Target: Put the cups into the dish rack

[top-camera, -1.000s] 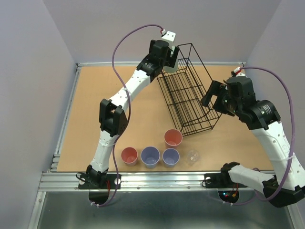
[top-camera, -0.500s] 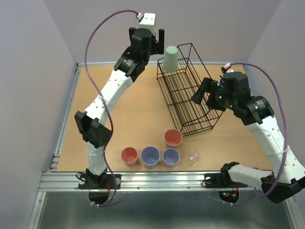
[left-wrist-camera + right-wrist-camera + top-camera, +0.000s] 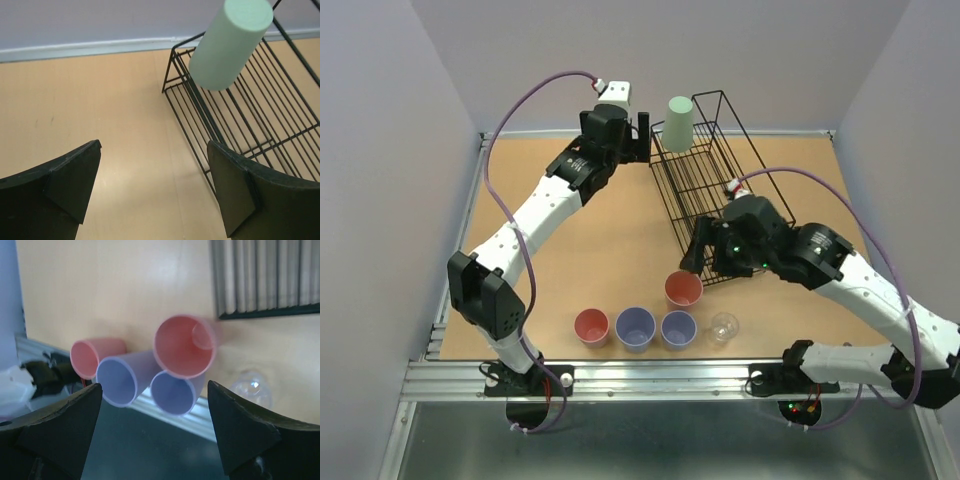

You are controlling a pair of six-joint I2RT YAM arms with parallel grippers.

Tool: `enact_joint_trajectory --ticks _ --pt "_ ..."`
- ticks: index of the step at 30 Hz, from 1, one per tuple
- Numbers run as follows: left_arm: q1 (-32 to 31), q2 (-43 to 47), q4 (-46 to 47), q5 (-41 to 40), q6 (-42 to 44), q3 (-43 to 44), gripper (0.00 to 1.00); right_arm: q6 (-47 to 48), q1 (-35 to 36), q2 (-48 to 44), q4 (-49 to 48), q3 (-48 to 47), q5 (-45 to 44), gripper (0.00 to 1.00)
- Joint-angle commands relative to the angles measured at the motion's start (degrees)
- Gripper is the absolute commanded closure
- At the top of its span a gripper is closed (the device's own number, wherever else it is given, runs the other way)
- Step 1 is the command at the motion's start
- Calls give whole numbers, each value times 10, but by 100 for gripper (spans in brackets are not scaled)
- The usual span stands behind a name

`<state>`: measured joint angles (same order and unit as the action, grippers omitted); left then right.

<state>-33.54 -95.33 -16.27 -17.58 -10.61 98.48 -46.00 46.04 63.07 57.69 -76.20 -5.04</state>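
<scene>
Now the left gripper [image 3: 152,165] hangs with its two dark fingers spread wide and nothing between them, just beside the far left corner of the black wire dish rack [image 3: 712,195]. A pale green cup [image 3: 679,123] sits upside down and tilted on the top of that corner, apart from the fingers. The right gripper [image 3: 155,410] is also spread wide and empty, hovering by the rack's near end above the remaining cups. On the wooden table [image 3: 600,250], a salmon-red cup [image 3: 683,289] stands mouth up nearest the rack. In front of it runs a row: a second salmon-red cup [image 3: 591,326], a lavender-blue cup [image 3: 635,327], another lavender-blue cup [image 3: 678,328], and a small clear cup [image 3: 723,326].
</scene>
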Motion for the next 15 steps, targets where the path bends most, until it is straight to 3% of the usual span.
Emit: enact_joint_trajectory --ticks 1,4,6,9,12,15 --pt "1 65 46 31 -9 -48 1 -112 128 62 71 -76 -169 10" --pt "0 107 116 26 -26 -113 1 -211 194 136 162 -129 -235 7" --pt "0 129 142 47 9 -143 1 -254 212 152 183 -113 -242 6" --pt "1 184 228 89 17 -233 1 -316 214 123 172 -49 -232 5" --pt "6 234 246 102 -32 -305 1 -344 215 62 135 0 -233 8" --pt "15 248 245 141 -51 -327 1 -341 215 58 125 13 -235 10"
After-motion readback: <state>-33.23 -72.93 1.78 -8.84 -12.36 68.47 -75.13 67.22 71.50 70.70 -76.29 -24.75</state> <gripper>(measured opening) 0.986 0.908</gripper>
